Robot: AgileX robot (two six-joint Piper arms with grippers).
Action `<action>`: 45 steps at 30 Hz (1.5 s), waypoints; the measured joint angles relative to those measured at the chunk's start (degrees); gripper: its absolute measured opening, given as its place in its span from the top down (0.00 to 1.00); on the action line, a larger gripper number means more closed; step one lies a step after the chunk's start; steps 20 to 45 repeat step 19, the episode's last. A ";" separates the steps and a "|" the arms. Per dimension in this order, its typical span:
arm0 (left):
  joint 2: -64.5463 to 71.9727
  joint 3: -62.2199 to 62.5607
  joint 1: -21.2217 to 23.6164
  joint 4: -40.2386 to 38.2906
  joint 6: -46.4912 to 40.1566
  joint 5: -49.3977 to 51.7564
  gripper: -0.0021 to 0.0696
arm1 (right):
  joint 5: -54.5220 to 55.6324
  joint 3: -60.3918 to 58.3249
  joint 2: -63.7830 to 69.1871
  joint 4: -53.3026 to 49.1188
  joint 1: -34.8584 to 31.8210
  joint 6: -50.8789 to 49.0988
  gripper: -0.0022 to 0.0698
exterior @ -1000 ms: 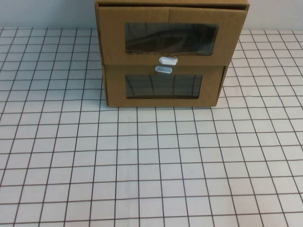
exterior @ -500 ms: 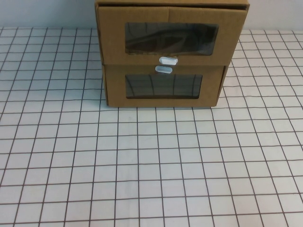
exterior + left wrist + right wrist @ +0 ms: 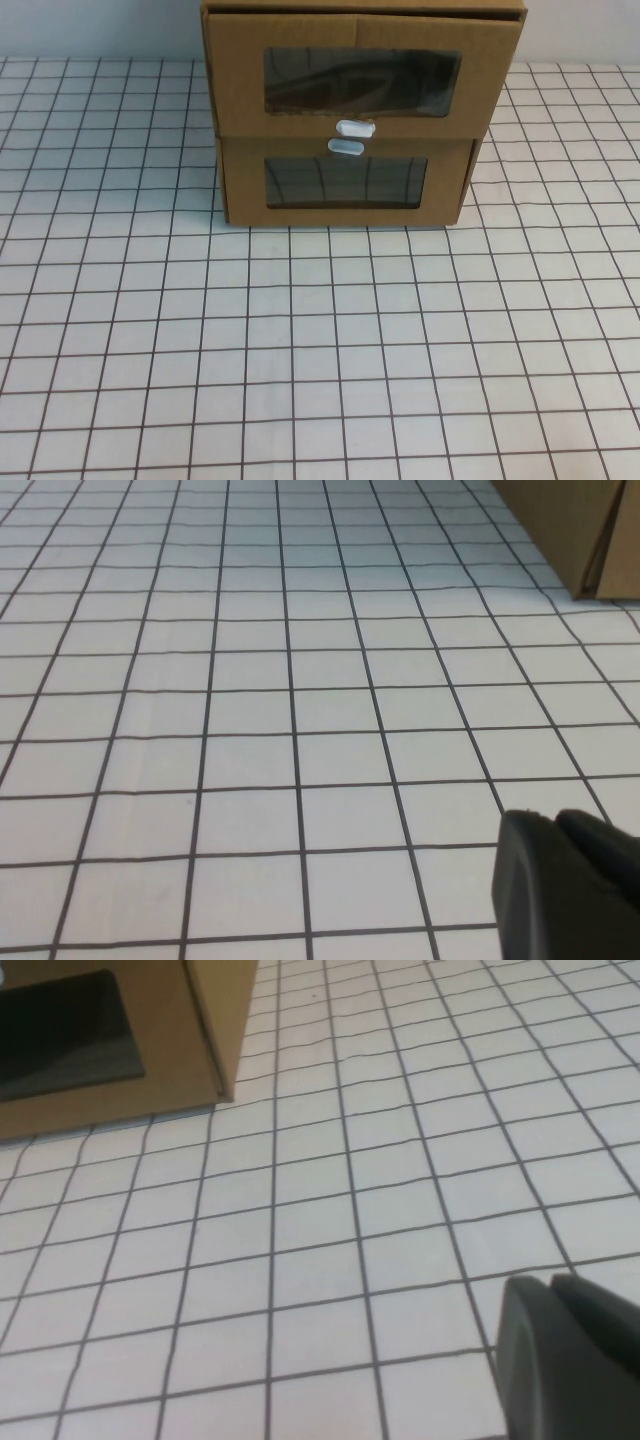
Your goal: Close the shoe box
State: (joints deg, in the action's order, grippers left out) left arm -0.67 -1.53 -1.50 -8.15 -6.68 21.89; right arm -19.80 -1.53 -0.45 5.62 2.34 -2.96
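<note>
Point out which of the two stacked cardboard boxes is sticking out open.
The upper shoe box: its front juts forward past the lower box, with a wider window and its white tab at the bottom edge. Neither the left gripper nor the right gripper is near it.

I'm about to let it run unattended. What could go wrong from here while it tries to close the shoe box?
1. The shoe box sits stacked on the lower box with its front jutting out; a hard push may slide the whole stack rather than the drawer.
2. The two white tabs nearly touch, so a gripper may catch the wrong one.
3. The left gripper and right gripper are both low over the grid table, short of the boxes, risking a push on the lower one.
</note>
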 joint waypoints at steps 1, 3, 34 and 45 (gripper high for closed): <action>0.00 0.00 0.00 0.00 0.00 0.00 0.98 | -0.11 0.00 0.00 -0.04 -0.74 0.00 0.99; 0.00 0.00 0.00 0.00 0.00 0.00 0.98 | -0.03 0.00 0.00 -0.26 -2.51 0.00 0.99; 0.00 0.00 0.00 0.00 0.00 0.00 0.98 | -0.13 0.00 0.00 -1.05 -4.31 -0.04 0.99; 0.00 0.00 0.00 0.00 0.00 0.00 0.98 | -0.13 0.00 0.00 -1.05 -4.31 -0.04 0.99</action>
